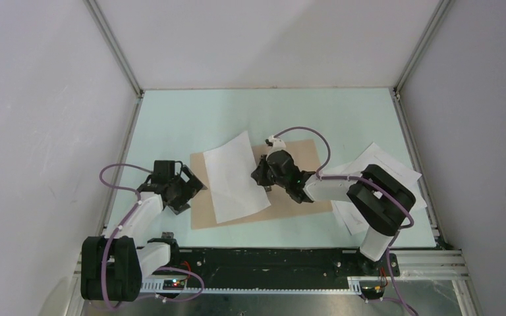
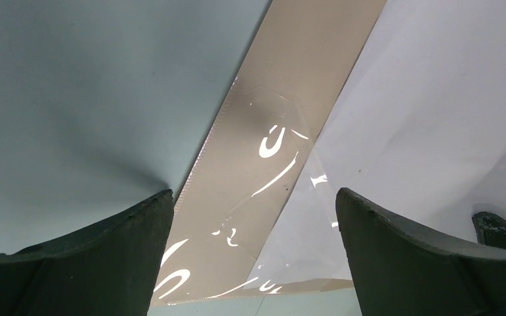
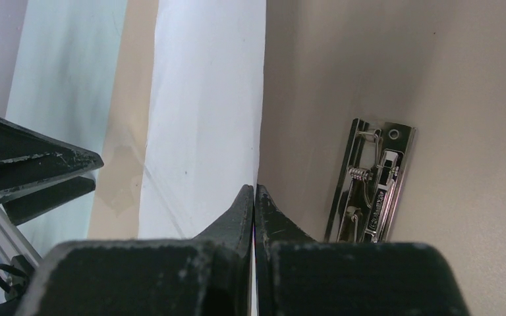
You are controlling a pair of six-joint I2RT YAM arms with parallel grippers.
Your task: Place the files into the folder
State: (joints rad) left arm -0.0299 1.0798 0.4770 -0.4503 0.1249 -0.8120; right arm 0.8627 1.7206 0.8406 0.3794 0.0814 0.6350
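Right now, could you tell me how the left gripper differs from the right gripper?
The left gripper is open and holds nothing; the right gripper is shut on the edge of the sheet. The left gripper sits at the left edge of the folder; the right gripper is over its middle, near the clip. Both are black, two-fingered and close to the folder.

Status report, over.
Left gripper open over left edge of flat tan card folder. Right gripper shut on thin white paper sheet lying on folder. Other white sheets off right; nothing blocking.
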